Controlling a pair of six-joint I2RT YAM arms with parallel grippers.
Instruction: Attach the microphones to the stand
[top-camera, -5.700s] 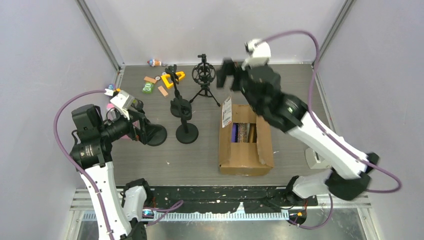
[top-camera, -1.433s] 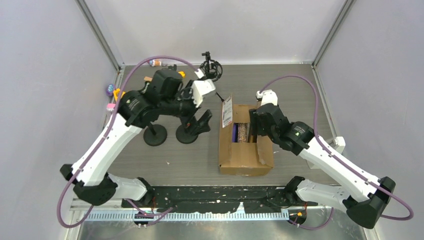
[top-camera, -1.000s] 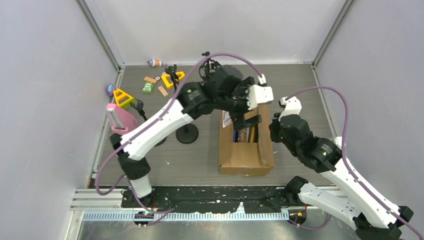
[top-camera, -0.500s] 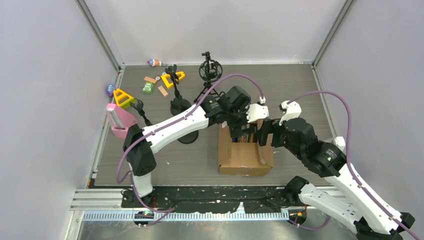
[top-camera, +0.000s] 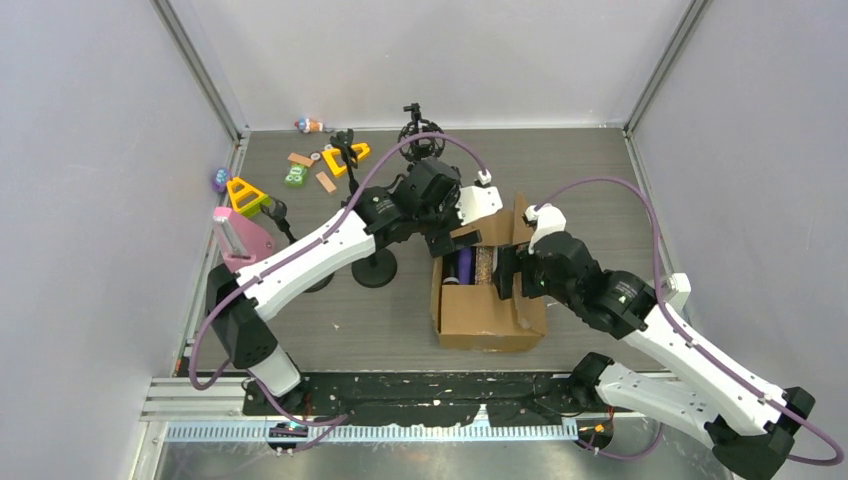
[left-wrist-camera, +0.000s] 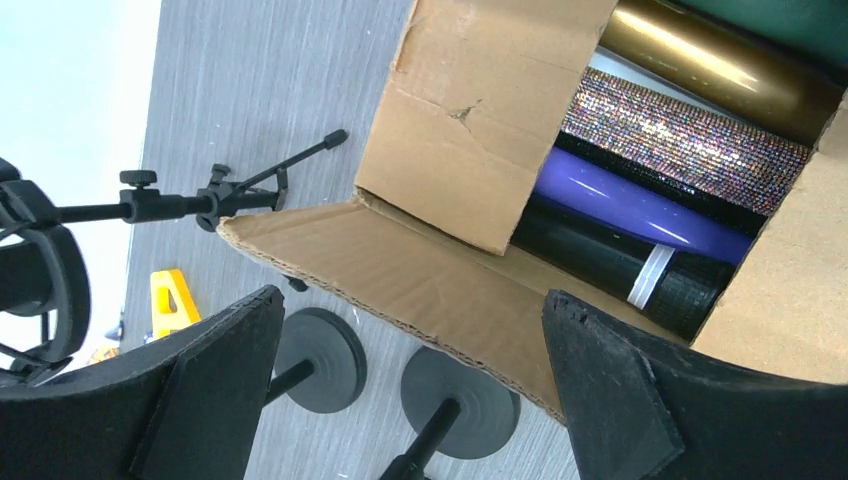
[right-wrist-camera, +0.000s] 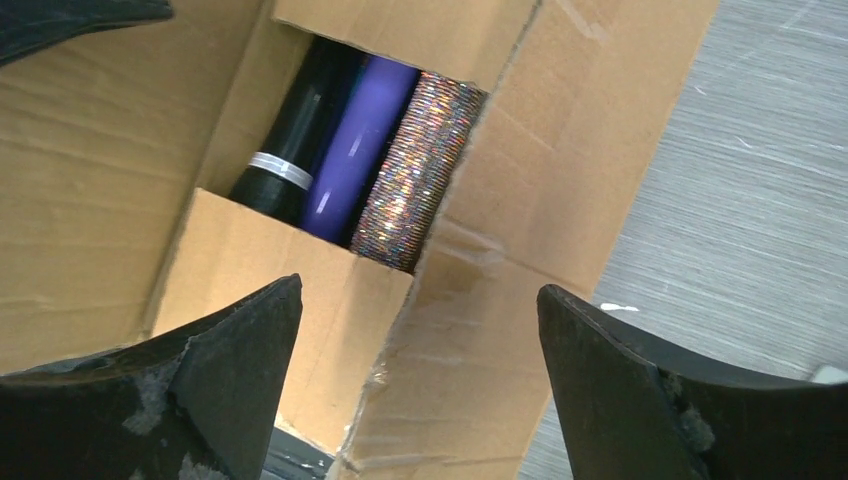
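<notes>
— What do the microphones (left-wrist-camera: 690, 140) look like?
— Slim sticks lying side by side in a cardboard box (top-camera: 485, 320), just below both end effectors. From the left end effector (left-wrist-camera: 415, 305), spread wide and holding nothing, I count four: gold, silver glitter, purple, and black with a pale band.
— And from the other side?
— The right end effector (right-wrist-camera: 420, 290), also spread and empty, shows three: black, purple, glitter.
— Anything hidden?
— The flaps cover their ends, so no heads show. A dark green shape beyond the gold one is cut off. Two round-footed stands (left-wrist-camera: 318, 358) sit beside the left fingers.
</notes>
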